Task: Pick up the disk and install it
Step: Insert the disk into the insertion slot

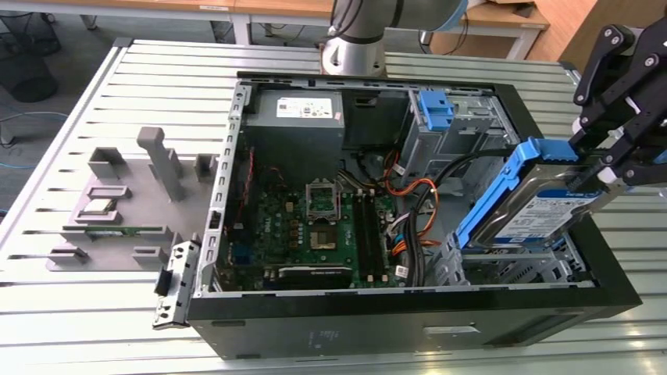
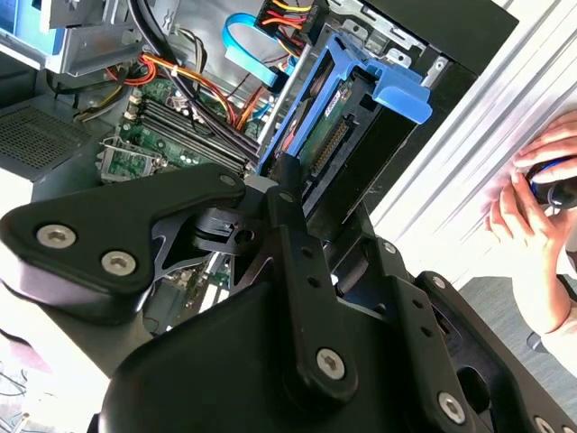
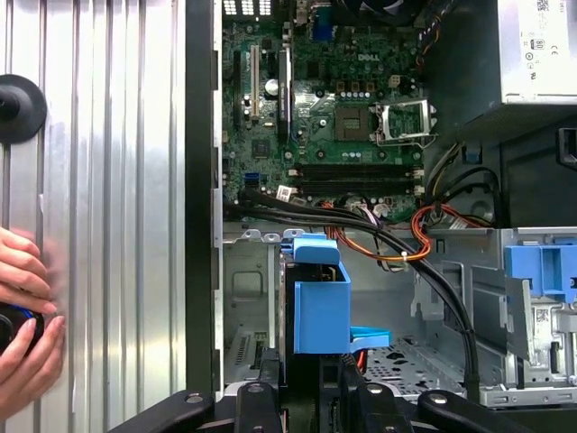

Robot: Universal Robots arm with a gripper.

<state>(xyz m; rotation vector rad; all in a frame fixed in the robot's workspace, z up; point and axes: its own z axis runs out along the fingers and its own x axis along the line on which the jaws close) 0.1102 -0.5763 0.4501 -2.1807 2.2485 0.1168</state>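
Disk (image 1: 536, 205) status: held clear of the case floor, gripped at one short end by the gripper (image 1: 613, 173), whose fingers are closed against the blue bracket framing the drive. No gap between the fingers and the bracket can be seen in the exterior view.

The disk lies directly beyond the fingertips. Its long axis runs on from the gripper, sloping down from the held end toward the exterior view's left, with the free end lowest. The drive is tilted, neither level nor upright. Its free end sits at the mouth of the metal drive cage (image 1: 521, 269), in the corner of the open computer case (image 1: 417, 301) on the exterior view's right, beside the motherboard (image 1: 312, 226). Contact between free end and cage cannot be determined. By its tilt, the disk appears not yet seated.

A person's hand (image 3: 22, 302) rests on the slatted table (image 3: 108, 180), well apart from the case.
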